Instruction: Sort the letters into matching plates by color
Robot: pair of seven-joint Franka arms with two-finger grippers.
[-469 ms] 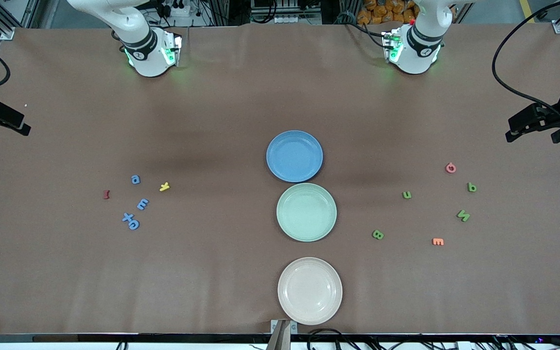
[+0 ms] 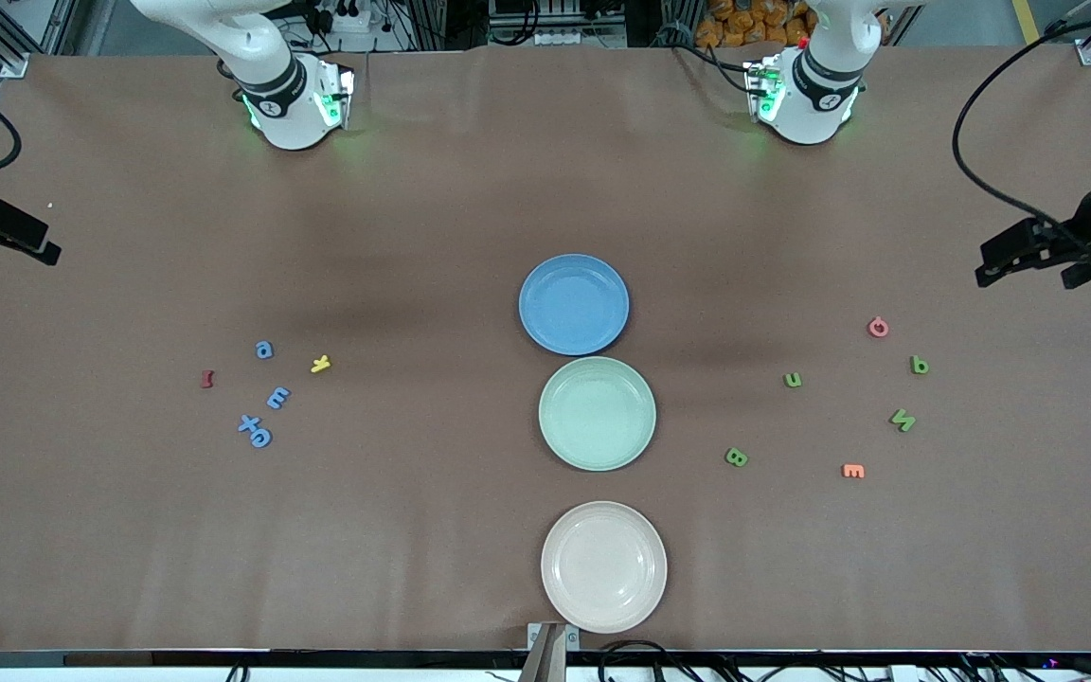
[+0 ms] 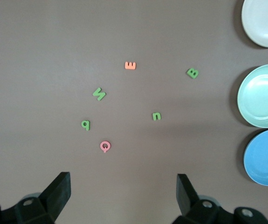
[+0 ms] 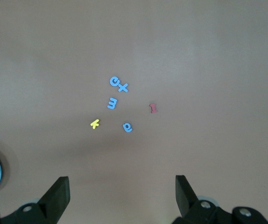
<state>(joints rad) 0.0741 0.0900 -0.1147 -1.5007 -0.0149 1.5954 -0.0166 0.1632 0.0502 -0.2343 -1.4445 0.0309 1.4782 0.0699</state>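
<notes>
The blue plate [image 2: 574, 303] and the pale mint green plate [image 2: 597, 413] stand mid-table, the green one nearer the front camera. Four blue letters [image 2: 264, 349] [image 2: 277, 398] [image 2: 248, 422] [image 2: 261, 437] lie toward the right arm's end, also in the right wrist view [image 4: 112, 103]. Four green letters [image 2: 793, 380] [image 2: 920, 365] [image 2: 903, 420] [image 2: 736, 457] lie toward the left arm's end, also in the left wrist view [image 3: 99, 94]. My left gripper [image 2: 1027, 273] [image 3: 123, 186] is open, empty, high over its end. My right gripper [image 2: 10, 237] [image 4: 121, 186] is open, empty, over its end.
A beige-pink plate [image 2: 603, 566] stands nearest the front camera. A yellow letter [image 2: 320, 364] and a dark red one [image 2: 207, 379] lie among the blue letters. A pink letter [image 2: 878, 327] and an orange one [image 2: 852, 471] lie among the green letters.
My left gripper has come down slightly. The right arm, the letters and the plates have not moved.
</notes>
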